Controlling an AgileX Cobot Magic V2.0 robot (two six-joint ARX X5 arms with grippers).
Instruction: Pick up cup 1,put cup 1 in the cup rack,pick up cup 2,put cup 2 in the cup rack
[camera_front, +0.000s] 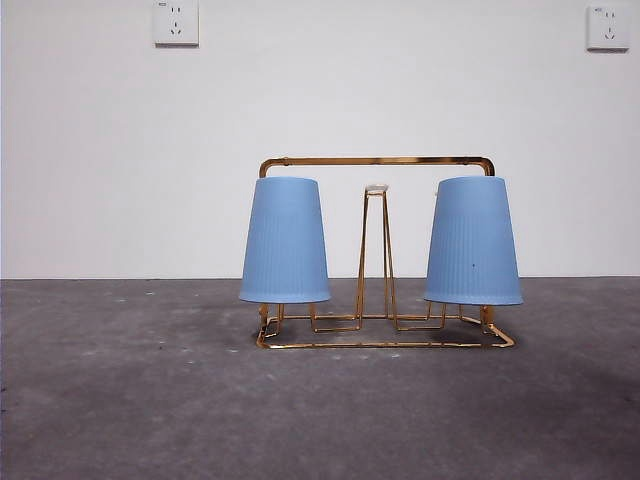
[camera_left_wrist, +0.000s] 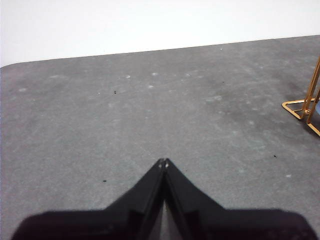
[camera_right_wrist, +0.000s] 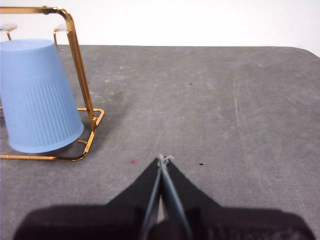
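Since both blue tumblers already hang mouth-down on the cup rack (camera_front: 377, 255), you may judge that the final placing step is complete and that no cup remains to be picked up. Cup 1 (camera_front: 472, 241), identified by the dark speck on its wall, sits over a prong at one end of the rack. Cup 2 (camera_front: 285, 241), with no speck visible, sits over a prong at the other end. One capped prong stands bare between them.

The next move calls only for both arms to remain clear of the rack. Verify that neither cup tilts off its prong; in the right wrist view the nearer cup leans slightly.

The left claw (camera_left_wrist: 163, 162) is pressed together with nothing between its jaws, above bare desk (camera_left_wrist: 150, 110), with a rack corner near the edge of its view. The right claw (camera_right_wrist: 163, 158) is likewise closed and empty, near the rack's end but apart from it.

Count: two cups, one rack, two claws, two wall sockets (camera_front: 176, 22).
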